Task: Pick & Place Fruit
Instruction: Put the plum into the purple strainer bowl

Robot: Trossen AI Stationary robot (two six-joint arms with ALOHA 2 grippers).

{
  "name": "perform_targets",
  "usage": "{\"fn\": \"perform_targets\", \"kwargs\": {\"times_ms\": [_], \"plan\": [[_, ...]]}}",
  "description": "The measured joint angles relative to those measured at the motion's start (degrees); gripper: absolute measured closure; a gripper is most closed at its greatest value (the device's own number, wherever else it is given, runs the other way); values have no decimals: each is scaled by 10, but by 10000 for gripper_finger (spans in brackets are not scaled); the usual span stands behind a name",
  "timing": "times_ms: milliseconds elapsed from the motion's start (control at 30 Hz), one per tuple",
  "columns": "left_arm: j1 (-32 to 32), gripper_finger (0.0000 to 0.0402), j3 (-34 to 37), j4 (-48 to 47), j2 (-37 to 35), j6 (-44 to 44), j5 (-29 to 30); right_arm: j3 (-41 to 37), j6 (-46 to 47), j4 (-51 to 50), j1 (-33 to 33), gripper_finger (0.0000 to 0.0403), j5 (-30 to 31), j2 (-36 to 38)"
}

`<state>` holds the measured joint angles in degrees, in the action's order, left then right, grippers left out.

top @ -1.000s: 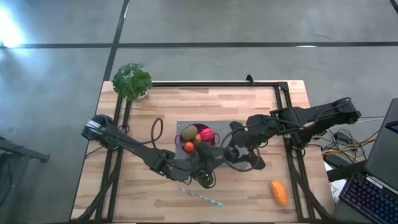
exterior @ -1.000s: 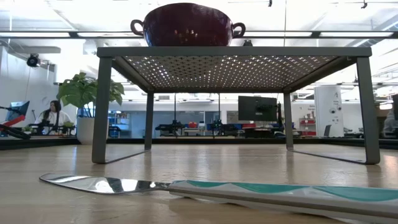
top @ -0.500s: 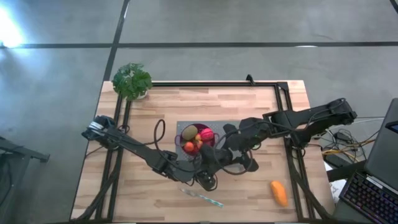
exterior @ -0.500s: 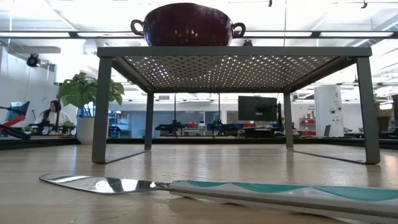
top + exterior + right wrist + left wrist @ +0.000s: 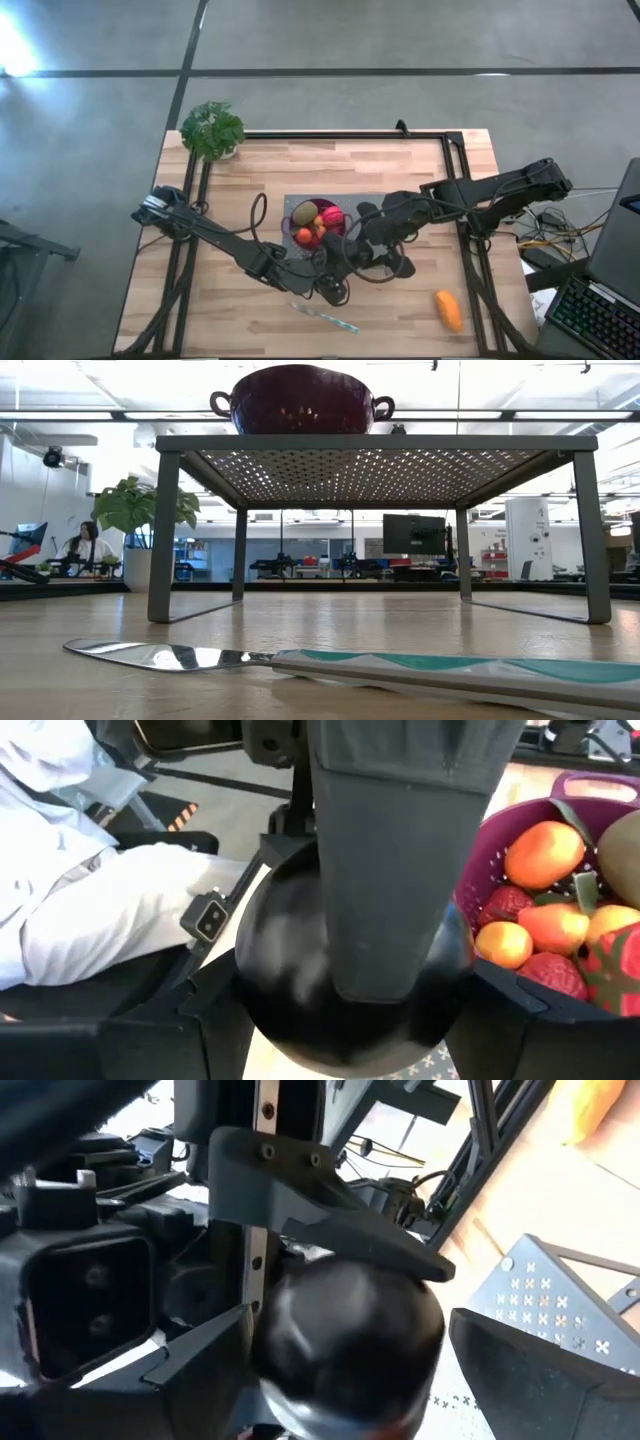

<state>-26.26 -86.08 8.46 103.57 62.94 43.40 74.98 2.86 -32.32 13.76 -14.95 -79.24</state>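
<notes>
the dark plum [image 5: 345,1342] sits between both claws beside the purple colander [image 5: 318,222] on its perforated stand, apparently mid-handover. the left claw [image 5: 338,281] stands wide around it; the right claw [image 5: 362,254] grips it, likely to carry it. the oblong orange fruit [image 5: 448,309] lies well apart on the table [image 5: 230,190].
</notes>
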Motion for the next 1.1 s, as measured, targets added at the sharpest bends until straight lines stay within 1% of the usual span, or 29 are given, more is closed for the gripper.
{"fn": "perform_targets", "kwargs": {"times_ms": [100, 200, 367, 533, 667, 767, 867, 1100], "plan": [[0, 60, 0, -5, 0, -5, 0, 0, 0, 2, 0, 158, -1, 0], [1, 67, 0, -5, 0, -6, 0, 0, 0, 2, 0, 149, -1, -1], [2, 105, 0, -3, -1, -10, 0, 0, 0, 1, 0, 130, -1, -1], [2, 141, 0, -3, -1, -10, 0, 0, 0, 1, 0, 143, -1, -1], [2, 141, 0, -3, -1, -10, 0, 0, 0, 1, 0, 156, -1, -1], [2, 140, 0, -3, -1, -10, 0, 0, 0, 2, 0, 156, -1, -1], [2, 140, 0, -3, -1, -11, 0, 0, 1, 2, 0, 139, -1, -1], [2, 140, 1, -5, -1, -11, -2, 6, 15, -2, 0, 85, -1, 1]]}}
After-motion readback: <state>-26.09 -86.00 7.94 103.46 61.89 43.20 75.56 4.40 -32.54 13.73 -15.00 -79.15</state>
